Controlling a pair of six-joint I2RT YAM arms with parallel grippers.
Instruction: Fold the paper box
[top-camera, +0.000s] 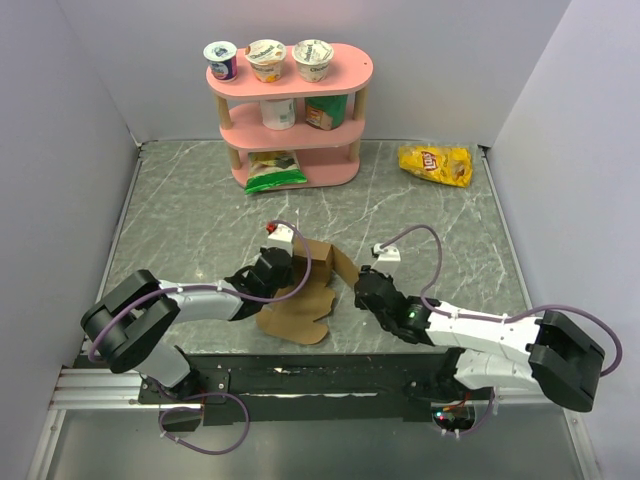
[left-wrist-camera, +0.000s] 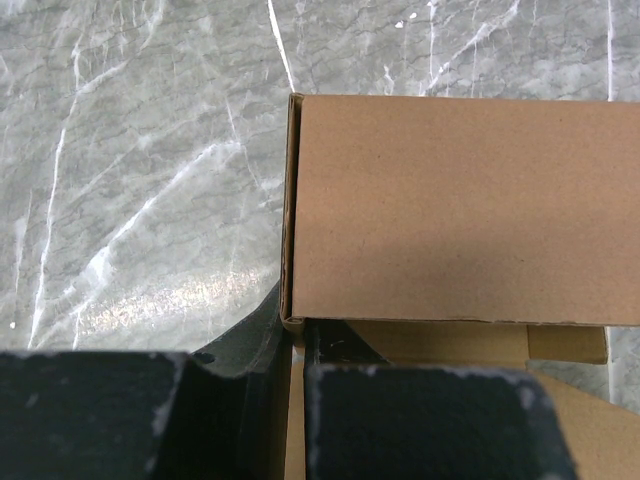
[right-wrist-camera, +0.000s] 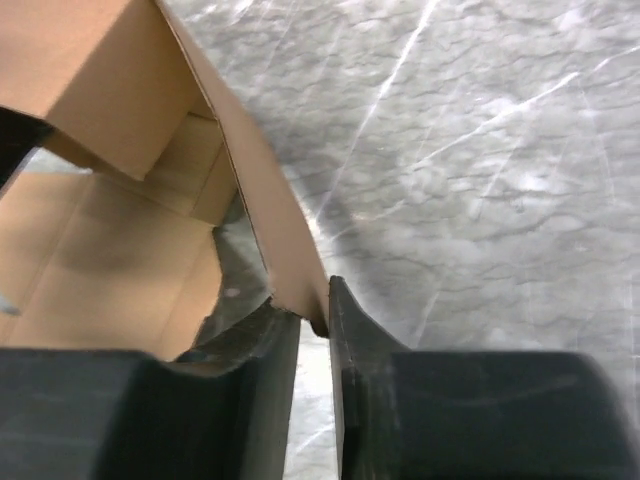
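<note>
Cardboard box (left-wrist-camera: 450, 210) stands half-folded: left claw (left-wrist-camera: 297, 345) is closed on one wall, right claw (right-wrist-camera: 315, 318) closing on a flap, which probably next needs swinging upright.

The left arm (top-camera: 195, 298) lies low, reaching from the lower left of the frame to the middle. The left claw (top-camera: 268, 270) is pinched tight on an edge of the paper box (top-camera: 300, 312). The right arm (top-camera: 480, 328) reaches in from the lower right. The right claw (top-camera: 368, 288) is closing on a flap of it.
</note>
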